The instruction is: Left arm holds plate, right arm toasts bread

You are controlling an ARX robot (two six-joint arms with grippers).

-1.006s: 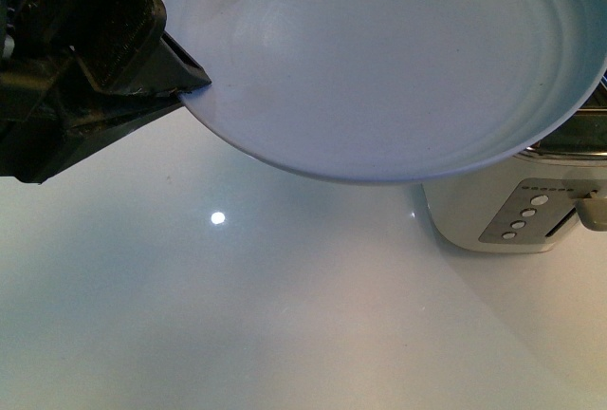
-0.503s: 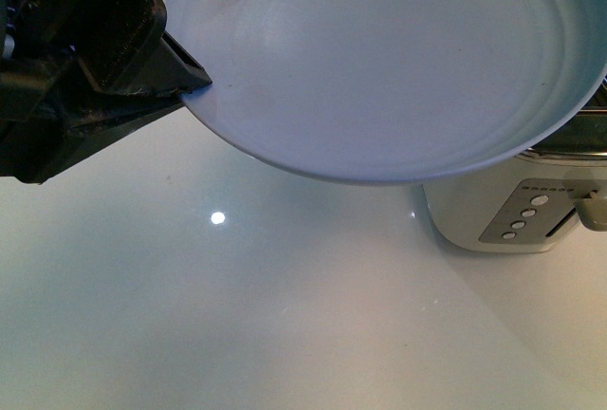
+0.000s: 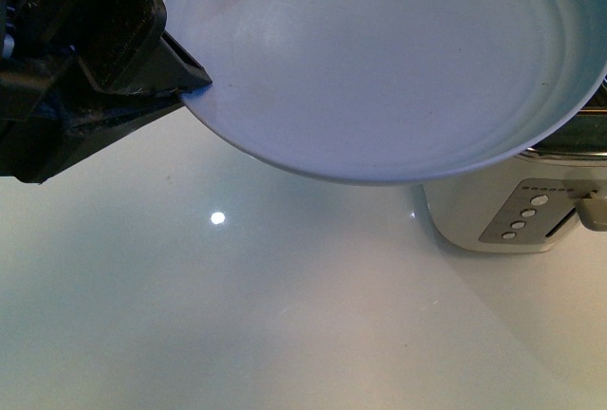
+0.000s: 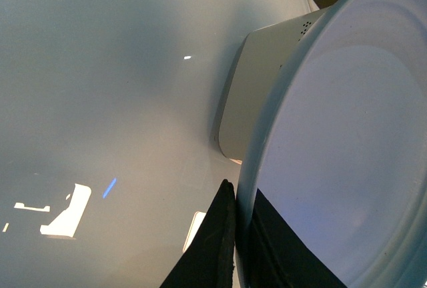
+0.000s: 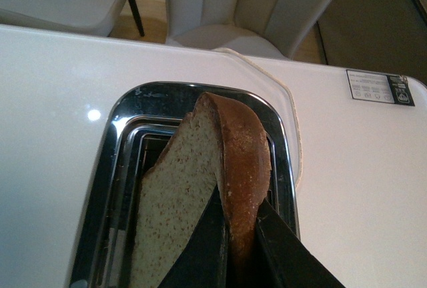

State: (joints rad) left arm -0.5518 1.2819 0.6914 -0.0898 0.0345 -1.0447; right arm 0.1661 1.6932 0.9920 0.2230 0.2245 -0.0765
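My left black wedge-fingered tool (image 3: pixel 197 81): clamped on rim of round pale blue-white plate (image 3: pixel 398 59) | my right tool (image 5: pixel 241 251): pinching crust of light brown wholemeal bread slice (image 5: pixel 190 181), chrome toaster slot (image 5: pixel 123 135) beneath

Toaster (image 3: pixel 469 213) mostly behind plate (image 3: pixel 398 68)

Your plate (image 3: pixel 398 68) hangs at twelve o'clock, the toaster (image 3: pixel 493 211) beneath at four o'clock. The bread (image 5: pixel 187 188) sits partly in its slot (image 5: pixel 128 165).
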